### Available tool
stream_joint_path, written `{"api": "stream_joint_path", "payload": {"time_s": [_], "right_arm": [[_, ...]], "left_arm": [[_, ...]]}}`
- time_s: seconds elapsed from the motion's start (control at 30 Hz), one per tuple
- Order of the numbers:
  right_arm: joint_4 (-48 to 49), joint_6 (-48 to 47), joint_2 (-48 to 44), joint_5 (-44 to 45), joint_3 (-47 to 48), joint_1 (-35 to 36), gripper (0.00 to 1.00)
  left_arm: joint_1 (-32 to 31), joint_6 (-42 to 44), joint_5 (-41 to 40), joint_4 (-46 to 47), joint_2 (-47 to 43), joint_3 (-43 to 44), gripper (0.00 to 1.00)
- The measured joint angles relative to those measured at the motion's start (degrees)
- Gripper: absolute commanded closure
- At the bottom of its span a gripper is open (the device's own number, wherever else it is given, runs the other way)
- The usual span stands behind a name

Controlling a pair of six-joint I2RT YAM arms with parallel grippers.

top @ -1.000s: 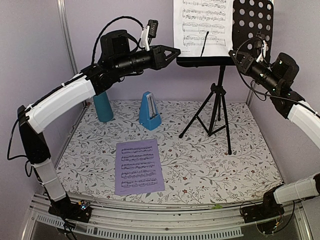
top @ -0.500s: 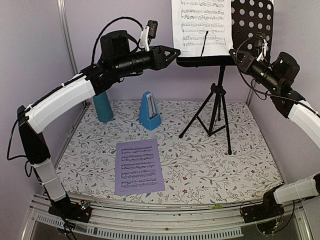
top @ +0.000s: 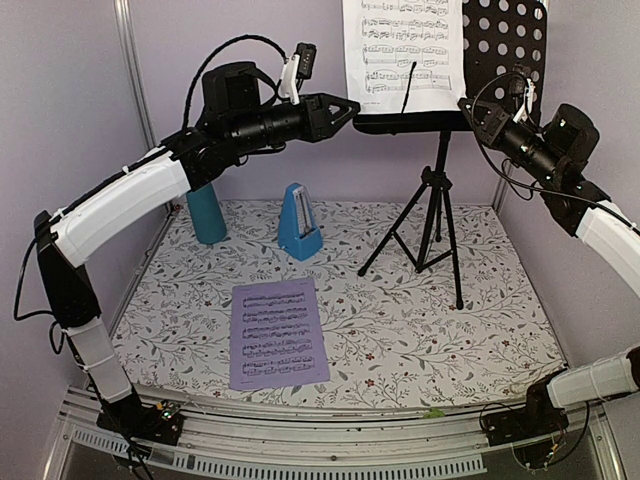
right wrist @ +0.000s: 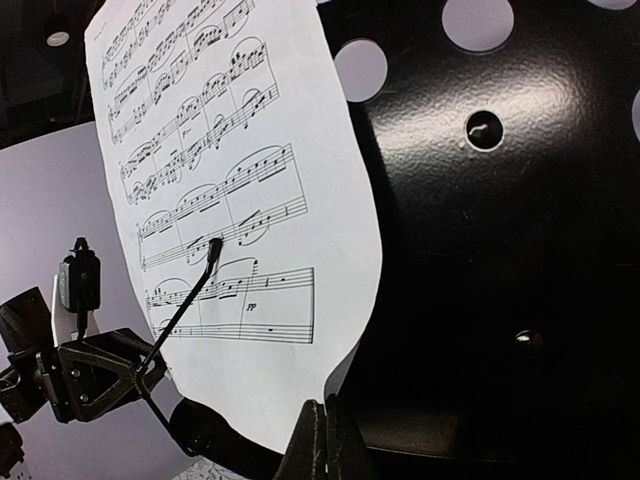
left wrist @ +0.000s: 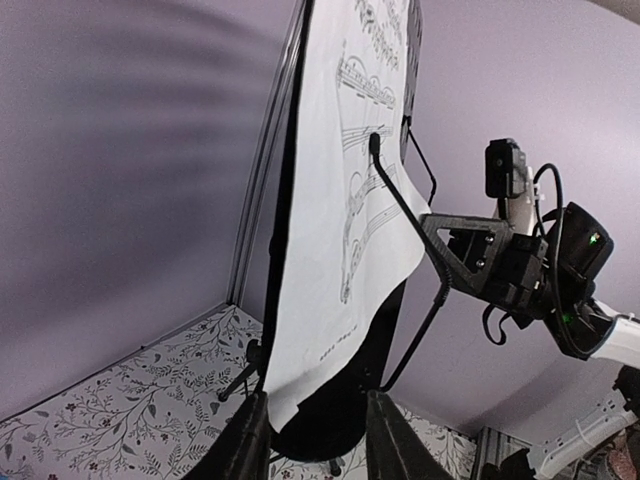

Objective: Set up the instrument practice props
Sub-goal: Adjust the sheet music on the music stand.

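White page (top: 403, 50) propped on stand (top: 441, 190), upper right; lavender page (top: 278, 333) left on tabletop (top: 400, 320); left claw (top: 352, 105) released, right claw (top: 464, 105) clenched.

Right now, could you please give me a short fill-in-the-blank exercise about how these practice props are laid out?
1. The white page rests on the tray of the black ___.
2. The lavender page lies flat on the ___.
3. Beside the teal cup, a blue ___ stands upright.
4. The right gripper has its jaws ___.
Missing words: music stand; table; metronome; shut.
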Motion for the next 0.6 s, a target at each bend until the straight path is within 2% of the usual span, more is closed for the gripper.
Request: {"api": "stream_joint_path", "payload": {"time_s": [0.3,0.4,0.6], "right_arm": [[-0.02,0.02,0.00,-0.02,0.00,0.00,1.00],[0.00,0.02,0.00,-0.02,0.00,0.04,1.00],[0.00,0.02,0.02,-0.02,0.00,0.20,1.00]], "left_arm": [[0.00,0.11,-0.37,-0.39,0.00,0.00,0.56],[0.00,0.13,-0.94,-0.63,0.00,0.00,0.56],[0.00,0.09,-0.96,-0.66,0.00,0.00,0.74]]}}
